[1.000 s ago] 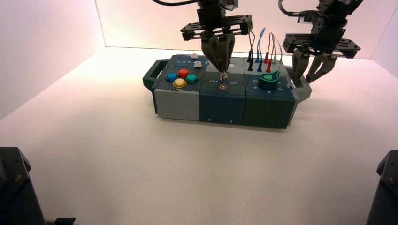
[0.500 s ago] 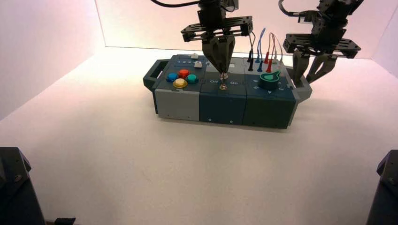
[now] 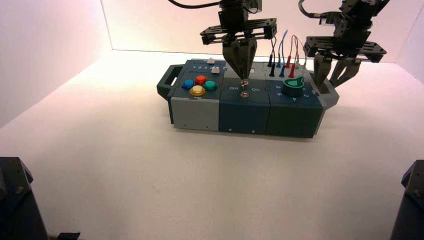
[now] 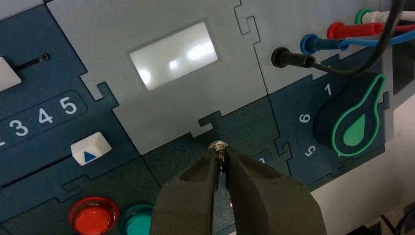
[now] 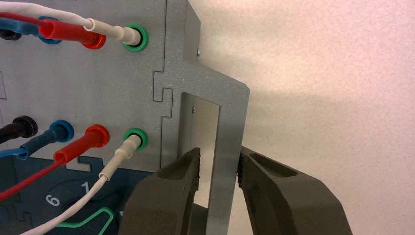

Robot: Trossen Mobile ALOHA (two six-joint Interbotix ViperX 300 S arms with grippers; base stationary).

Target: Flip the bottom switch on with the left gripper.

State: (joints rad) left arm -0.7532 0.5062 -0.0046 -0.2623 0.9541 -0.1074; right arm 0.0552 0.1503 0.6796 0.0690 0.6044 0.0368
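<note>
The bottom switch (image 3: 244, 93), a tiny silver toggle between the white words "Off" and "On", stands on the dark blue middle panel of the box (image 3: 245, 117). My left gripper (image 3: 244, 78) points straight down just behind it. In the left wrist view my left gripper (image 4: 221, 155) is shut on the twin upper toggle (image 4: 218, 146), and its fingers hide the bottom switch. My right gripper (image 3: 332, 82) is open, with the box's right handle (image 5: 226, 147) between the jaws of my right gripper (image 5: 219, 169).
Coloured round buttons (image 3: 200, 85) sit on the box's left part. A green pointer knob (image 4: 355, 125) and plugged wires (image 3: 285, 64) are on its right part. A white display (image 4: 173, 49) and white sliders (image 4: 90, 149) lie behind the switches.
The box has slid a little to the right on the table. The left gripper has moved right with it, staying on the upper toggle.
</note>
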